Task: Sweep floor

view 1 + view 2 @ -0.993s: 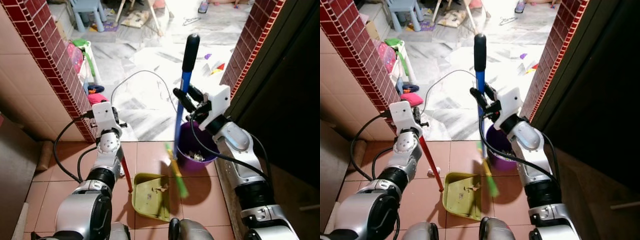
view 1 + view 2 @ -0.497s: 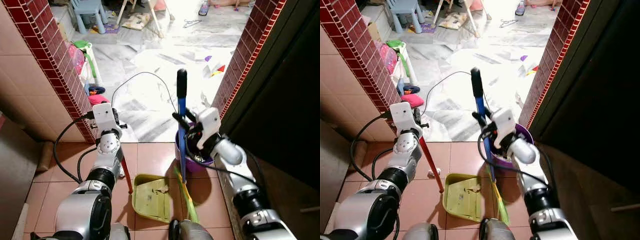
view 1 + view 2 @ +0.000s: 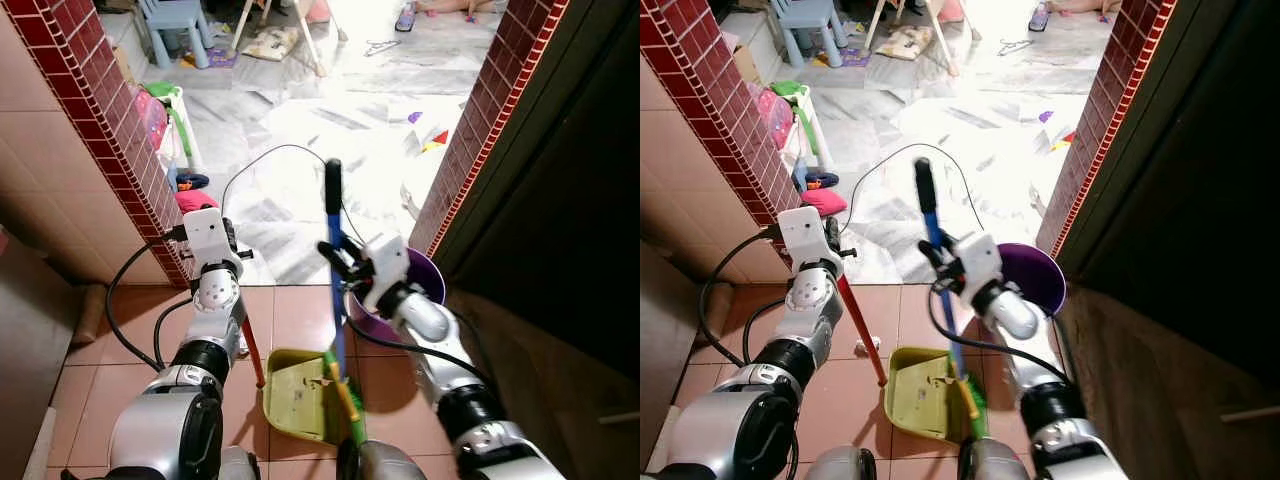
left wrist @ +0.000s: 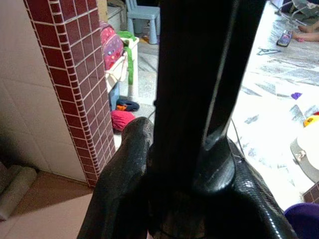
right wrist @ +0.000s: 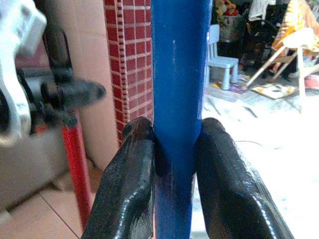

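My right gripper (image 3: 345,262) is shut on the blue broom handle (image 3: 335,270), which has a black top grip. The broom's green bristles (image 3: 347,400) rest at the right edge of the yellow-green dustpan (image 3: 300,392) on the red tile floor. My left gripper (image 3: 232,243) is shut on the dustpan's red handle (image 3: 252,350), which slants down to the pan. A few bits of litter lie in the pan. In the right wrist view both fingers (image 5: 130,189) clamp the blue handle (image 5: 178,99).
A purple bucket (image 3: 405,290) stands just right of the broom, against a dark door (image 3: 560,200). Red brick pillars (image 3: 95,120) frame a doorway onto a white marble floor (image 3: 330,130) with scattered litter, a black cable and a blue chair (image 3: 178,22).
My right arm has swung the broom left and down, from over the purple bucket to the dustpan's right edge. The left arm and dustpan have stayed put.
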You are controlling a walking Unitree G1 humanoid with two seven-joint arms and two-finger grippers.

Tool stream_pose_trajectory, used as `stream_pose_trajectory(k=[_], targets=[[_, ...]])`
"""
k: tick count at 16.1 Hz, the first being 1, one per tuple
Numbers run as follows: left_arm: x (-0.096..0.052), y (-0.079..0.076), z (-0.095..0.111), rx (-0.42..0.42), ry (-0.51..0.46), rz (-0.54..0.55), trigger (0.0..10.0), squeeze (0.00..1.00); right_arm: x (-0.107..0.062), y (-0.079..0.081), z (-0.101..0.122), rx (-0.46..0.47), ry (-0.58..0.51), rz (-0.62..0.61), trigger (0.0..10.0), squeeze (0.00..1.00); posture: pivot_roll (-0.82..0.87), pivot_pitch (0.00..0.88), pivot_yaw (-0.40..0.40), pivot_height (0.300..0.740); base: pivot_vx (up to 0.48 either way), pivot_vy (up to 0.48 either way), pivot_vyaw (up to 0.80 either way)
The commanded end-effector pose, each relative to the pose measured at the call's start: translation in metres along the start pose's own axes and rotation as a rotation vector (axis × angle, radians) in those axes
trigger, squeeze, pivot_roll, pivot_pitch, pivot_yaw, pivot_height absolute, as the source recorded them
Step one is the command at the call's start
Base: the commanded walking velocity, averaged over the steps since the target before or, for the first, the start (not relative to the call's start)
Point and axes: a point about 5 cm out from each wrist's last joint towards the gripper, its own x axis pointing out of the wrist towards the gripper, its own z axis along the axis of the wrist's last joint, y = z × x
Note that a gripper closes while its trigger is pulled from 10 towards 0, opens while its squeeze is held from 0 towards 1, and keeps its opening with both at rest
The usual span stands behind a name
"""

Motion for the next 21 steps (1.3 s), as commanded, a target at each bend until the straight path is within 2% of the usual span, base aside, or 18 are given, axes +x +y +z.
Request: stream_pose_trajectory(k=[1, 3, 4, 6, 9, 11, 16, 18, 19, 20, 21], targets=[[-0.005, 0.0, -0.011, -0.011, 0.048, 0.016, 10.0, 0.0, 0.012, 0.003, 0.012, 0.064, -0.061, -0.007, 10.0, 0.0, -0.15, 0.091, -0.026, 0.74, 0.0, 0.0, 0.0], [-0.005, 0.0, -0.011, -0.017, 0.053, 0.019, 10.0, 0.0, 0.022, -0.005, 0.03, 0.204, -0.128, -0.066, 10.0, 0.0, -0.16, 0.082, -0.034, 0.74, 0.0, 0.0, 0.0], [-0.005, 0.0, -0.012, -0.022, 0.055, 0.023, 10.0, 0.0, 0.023, -0.012, 0.04, 0.22, -0.16, -0.08, 10.0, 0.0, -0.17, 0.078, -0.035, 0.74, 0.0, 0.0, 0.0], [-0.005, 0.001, -0.012, -0.034, 0.061, 0.03, 10.0, 0.0, 0.019, -0.023, 0.054, 0.148, -0.186, -0.061, 10.0, 0.0, -0.19, 0.063, -0.039, 0.74, 0.0, 0.0, 0.0], [-0.003, 0.001, -0.01, -0.053, 0.06, 0.038, 10.0, 0.0, -0.001, -0.04, 0.06, -0.051, -0.154, -0.043, 10.0, 0.0, -0.21, 0.04, -0.041, 0.74, 0.0, 0.0, 0.0], [-0.001, 0.003, -0.007, -0.062, 0.055, 0.044, 10.0, 0.0, -0.013, -0.051, 0.062, -0.091, -0.139, -0.079, 10.0, 0.0, -0.22, 0.025, -0.039, 0.74, 0.0, 0.0, 0.0], [0.003, 0.008, -0.002, -0.069, 0.047, 0.054, 10.0, 0.0, -0.027, -0.059, 0.061, -0.172, -0.109, -0.094, 10.0, 0.0, -0.22, 0.004, -0.03, 0.74, 0.0, 0.0, 0.0], [0.005, 0.01, 0.001, -0.098, 0.036, 0.065, 10.0, 0.0, -0.036, -0.06, 0.055, -0.209, -0.077, -0.102, 10.0, 0.0, -0.22, 0.0, -0.028, 0.74, 0.0, 0.0, 0.0], [0.006, 0.011, 0.003, -0.106, 0.025, 0.07, 10.0, 0.0, -0.041, -0.059, 0.053, -0.244, -0.055, -0.1, 10.0, 0.0, -0.22, 0.0, -0.028, 0.74, 0.0, 0.0, 0.0], [0.007, 0.016, 0.007, -0.127, 0.001, 0.093, 10.0, 0.0, -0.051, -0.059, 0.046, -0.318, -0.015, -0.102, 10.0, 0.0, -0.22, 0.0, -0.03, 0.74, 0.0, 0.0, 0.0], [0.009, 0.022, 0.012, -0.145, -0.03, 0.12, 10.0, 0.0, -0.066, -0.063, 0.038, -0.389, 0.035, -0.124, 10.0, 0.0, -0.21, 0.0, -0.034, 0.74, 0.0, 0.0, 0.0]])
